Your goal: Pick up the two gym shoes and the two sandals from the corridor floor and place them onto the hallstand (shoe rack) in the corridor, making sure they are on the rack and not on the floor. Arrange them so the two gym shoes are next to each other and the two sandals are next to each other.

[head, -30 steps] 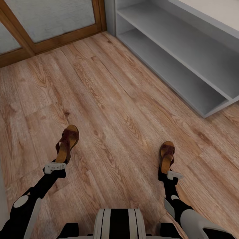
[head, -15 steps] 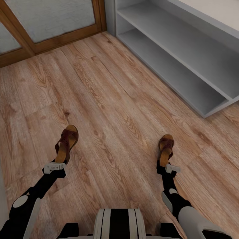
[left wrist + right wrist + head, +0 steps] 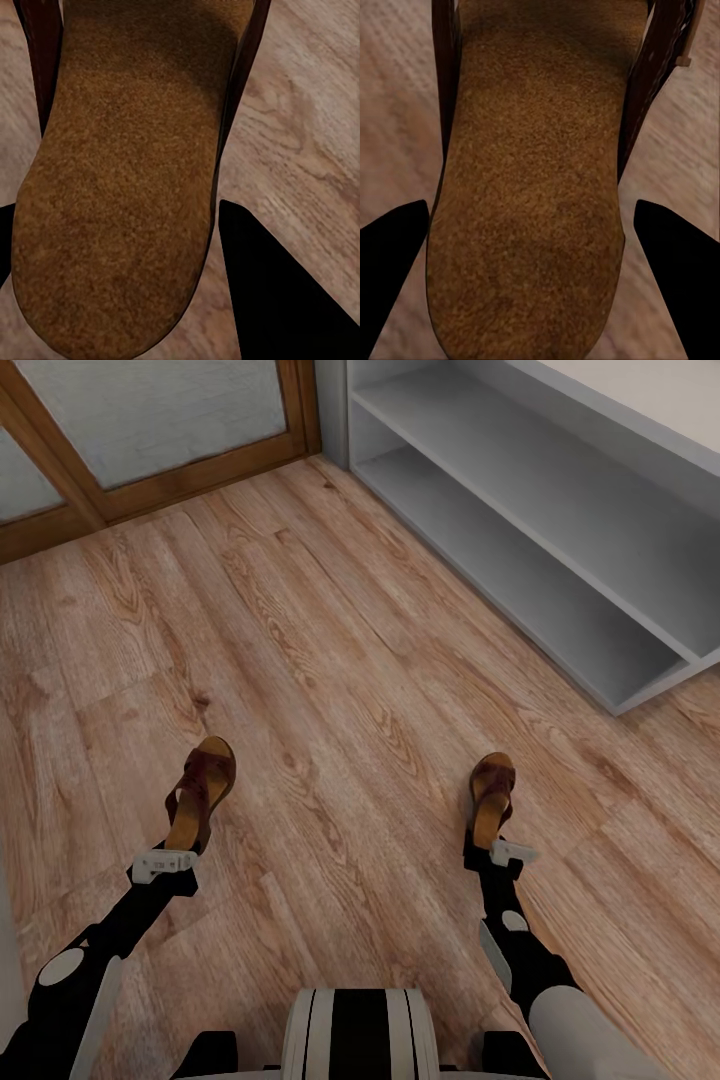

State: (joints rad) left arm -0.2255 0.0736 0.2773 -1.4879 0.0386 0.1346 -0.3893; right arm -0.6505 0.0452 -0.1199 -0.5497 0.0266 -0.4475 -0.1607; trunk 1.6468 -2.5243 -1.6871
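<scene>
Floor [image 3: 330, 660]: light brown wood-grain planks with knots and seams, laid diagonally across the head view.
Door [image 3: 150, 420]: pale frosted panels set in a brown wooden frame, seen at the far left.
Wall [image 3: 330, 410]: a narrow grey strip seen beside the door frame.

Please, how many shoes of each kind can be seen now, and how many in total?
Dark brown leather sandals with tan footbeds: 2, one at the left hand, the other at the right hand
White gym shoes: 0
Total: 2
</scene>
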